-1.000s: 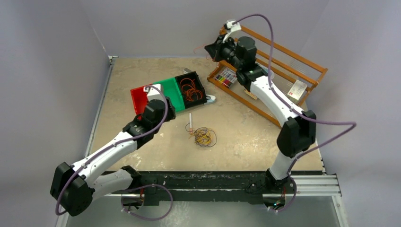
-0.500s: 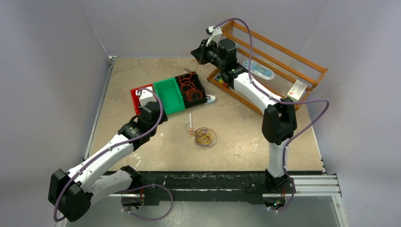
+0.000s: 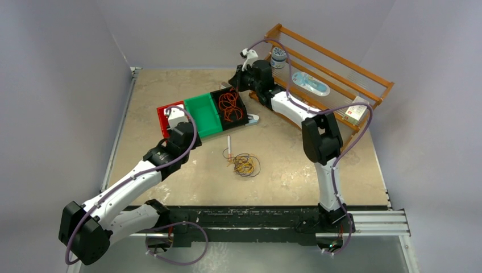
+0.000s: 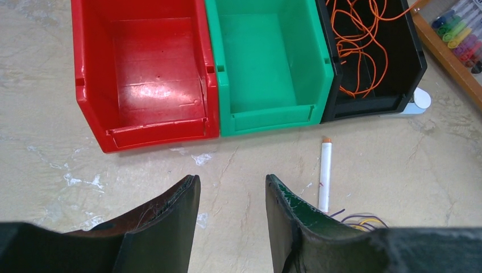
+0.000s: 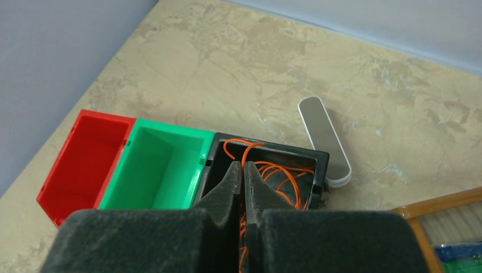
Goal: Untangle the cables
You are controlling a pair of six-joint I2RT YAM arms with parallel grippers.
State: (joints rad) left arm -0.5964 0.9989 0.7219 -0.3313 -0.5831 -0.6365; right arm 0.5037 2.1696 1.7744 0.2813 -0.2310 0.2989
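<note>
A small tangle of yellow, orange and dark cables [image 3: 245, 164] lies on the table in front of the bins; its edge shows in the left wrist view [image 4: 359, 219]. A separate orange cable [image 3: 229, 105] is coiled in the black bin [image 3: 246, 114]. My right gripper [image 5: 243, 166] hangs over that bin and is shut on a strand of the orange cable [image 5: 279, 173]; it also shows in the top view [image 3: 234, 81]. My left gripper [image 4: 232, 187] is open and empty, low over bare table in front of the red bin [image 4: 148, 74], left of the tangle.
Red, green [image 4: 267, 62] and black bins stand in a row. A white pen [image 4: 325, 173] lies between the bins and the tangle. A flat grey-white device [image 5: 325, 139] lies beside the black bin. An orange wooden rack [image 3: 341, 62] with markers [image 4: 460, 25] stands at the back right.
My right arm has swung left and down from in front of the rack to over the black bin, the orange strand still in its jaws. My left arm drew back slightly.
</note>
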